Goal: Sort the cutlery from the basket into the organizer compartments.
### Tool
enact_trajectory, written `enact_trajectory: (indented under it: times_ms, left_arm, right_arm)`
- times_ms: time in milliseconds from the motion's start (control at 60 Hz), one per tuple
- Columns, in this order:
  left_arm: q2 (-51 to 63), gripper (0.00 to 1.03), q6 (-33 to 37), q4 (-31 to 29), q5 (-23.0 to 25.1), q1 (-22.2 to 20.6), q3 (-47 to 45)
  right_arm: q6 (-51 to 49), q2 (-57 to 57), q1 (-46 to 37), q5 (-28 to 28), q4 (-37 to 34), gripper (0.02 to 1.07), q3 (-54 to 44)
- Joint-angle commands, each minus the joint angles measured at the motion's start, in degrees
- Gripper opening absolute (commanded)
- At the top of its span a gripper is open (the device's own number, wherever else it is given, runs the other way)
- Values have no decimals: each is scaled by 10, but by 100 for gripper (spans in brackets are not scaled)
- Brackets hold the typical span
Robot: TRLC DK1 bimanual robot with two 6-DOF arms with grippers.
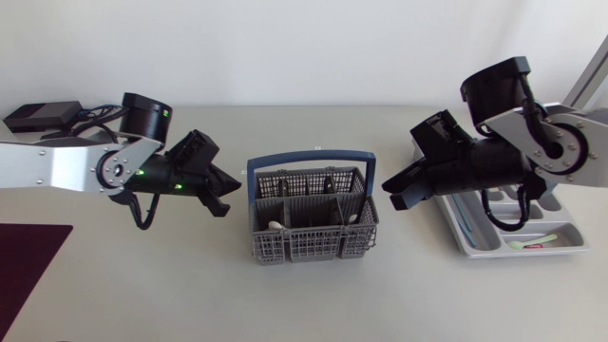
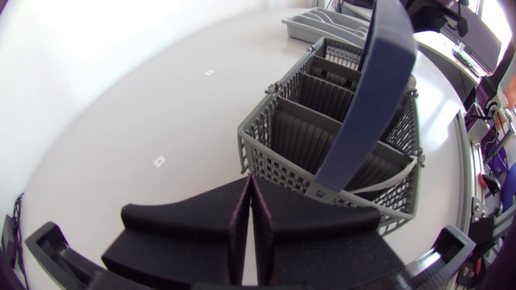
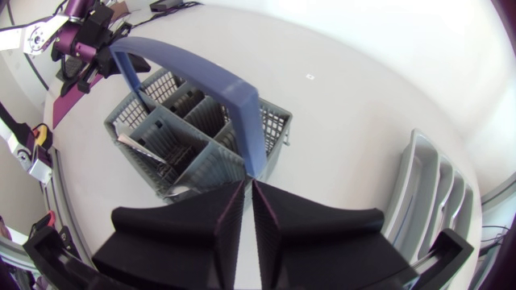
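A grey cutlery basket point(image 1: 313, 237) with a blue handle point(image 1: 312, 158) stands mid-table, with a few light-coloured utensils point(image 1: 274, 225) in its compartments. My left gripper point(image 1: 224, 198) hangs just left of the basket with its fingers pressed together and nothing in them. In the left wrist view the basket point(image 2: 282, 137) lies right ahead of this gripper point(image 2: 250, 179). My right gripper point(image 1: 391, 197) hovers at the basket's right side, between it and the grey organizer point(image 1: 475, 249). Its fingers point(image 3: 274, 201) stand a narrow slit apart and hold nothing. A light green spoon point(image 1: 528, 244) lies in the organizer.
A dark maroon mat point(image 1: 28, 261) lies at the front left edge of the table. A black box point(image 1: 38, 116) with cables sits at the back left. The organizer point(image 3: 435, 201) lies beside my right gripper point(image 3: 248, 184), and the basket point(image 3: 153, 133) stands ahead of it.
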Motion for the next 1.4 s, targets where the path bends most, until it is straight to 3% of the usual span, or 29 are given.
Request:
enact_trajectory:
  times_ms: [0,250,550,1050,1267,1383]
  left_arm:
    - [-53,4,0,-23,8,2,-30]
    - [-184,4,4,-96,23,-12,-95]
    - [-250,4,9,-125,47,-35,-146]
    - [-254,4,29,-122,67,-36,-176]
    - [-253,4,29,-118,69,-39,-176]
    - [-252,4,29,-117,69,-39,-174]
  right_arm:
    - [-10,-21,20,4,-28,31,16]
    - [-12,-23,124,-4,-72,42,62]
    - [-7,82,229,-1,-74,42,132]
    - [-20,225,246,0,-78,43,221]
    - [-19,224,253,7,-76,43,214]
    - [-7,212,266,46,-43,43,183]
